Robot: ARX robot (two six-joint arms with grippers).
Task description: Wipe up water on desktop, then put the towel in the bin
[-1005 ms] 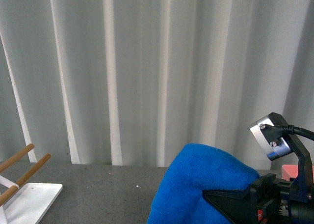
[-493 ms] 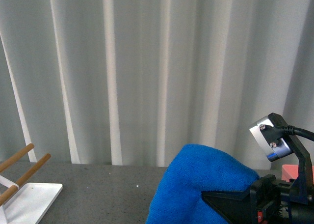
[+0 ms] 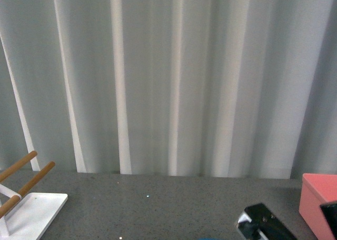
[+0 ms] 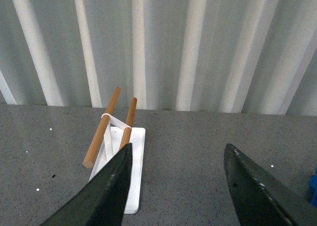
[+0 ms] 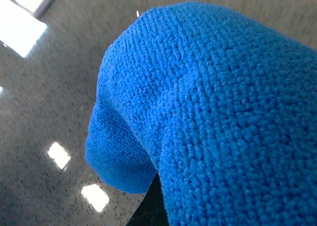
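The blue towel (image 5: 223,112) fills most of the right wrist view, bunched and draped over my right gripper, which is shut on it. The cloth hides the jaws; only a dark bit of one finger (image 5: 148,208) shows under its edge. It hangs close above the speckled desktop (image 5: 44,87). In the front view only the top of the right wrist (image 3: 263,224) shows at the bottom edge. The pink bin (image 3: 318,198) stands at the far right. My left gripper (image 4: 178,186) is open over bare desktop (image 4: 188,146), with nothing between its fingers.
A white rack base with two wooden rods (image 3: 26,208) stands at the left of the desktop, just beyond my left gripper's finger (image 4: 106,191). A pleated grey curtain (image 3: 168,77) closes off the back.
My right arm has dropped with the towel, which has sunk out of the front view. More of the bin's front corner shows now. The rack has not moved.
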